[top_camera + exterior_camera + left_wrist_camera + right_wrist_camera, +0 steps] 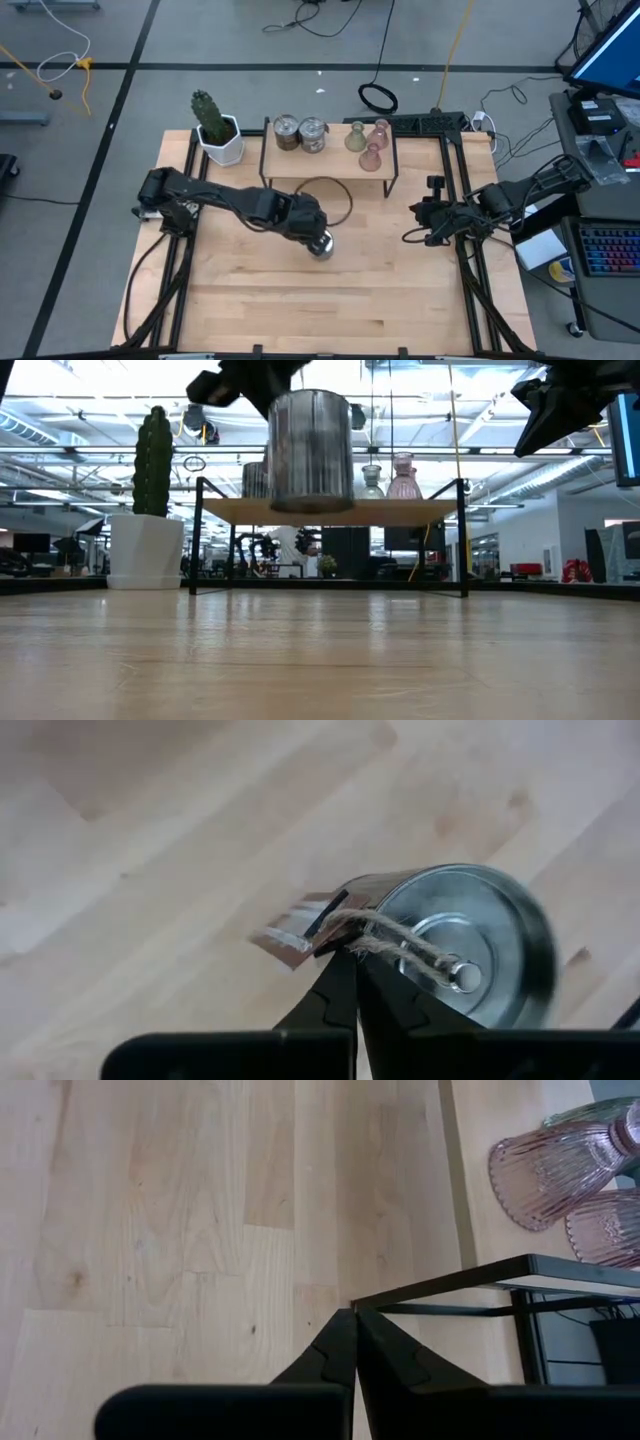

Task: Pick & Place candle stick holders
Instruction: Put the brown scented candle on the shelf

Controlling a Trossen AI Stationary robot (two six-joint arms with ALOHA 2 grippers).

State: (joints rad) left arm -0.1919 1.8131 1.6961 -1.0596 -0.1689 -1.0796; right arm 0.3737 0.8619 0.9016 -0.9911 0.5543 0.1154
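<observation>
Five holders sit on the low wooden shelf (pixel 330 165) at the far side of my table (pixel 400 300): two silver cups (pixel 299 133) side by side toward the cactus end, then the olive-green holder (pixel 355 138) and two pink holders (pixel 375 145) close together at the other end. A sixth, the silver cup (pixel 310 450) I am working with, is in my left gripper (pixel 352 952), off the table in front of the shelf, near the table's middle. My left wrist camera shows the closed fingers pinched on that cup's rim, with a loop of twine (pixel 395 940) across the cup's top. From table height I see the cup hanging clear of the wood, level with the shelf top.

My right gripper (pixel 354 1318) waits over the table's right edge, fingers pressed together with nothing between them; its camera looks down on bare wood and the shelf's black frame.

A white pot with a green cactus (pixel 215 130) stands just left of the shelf.
</observation>
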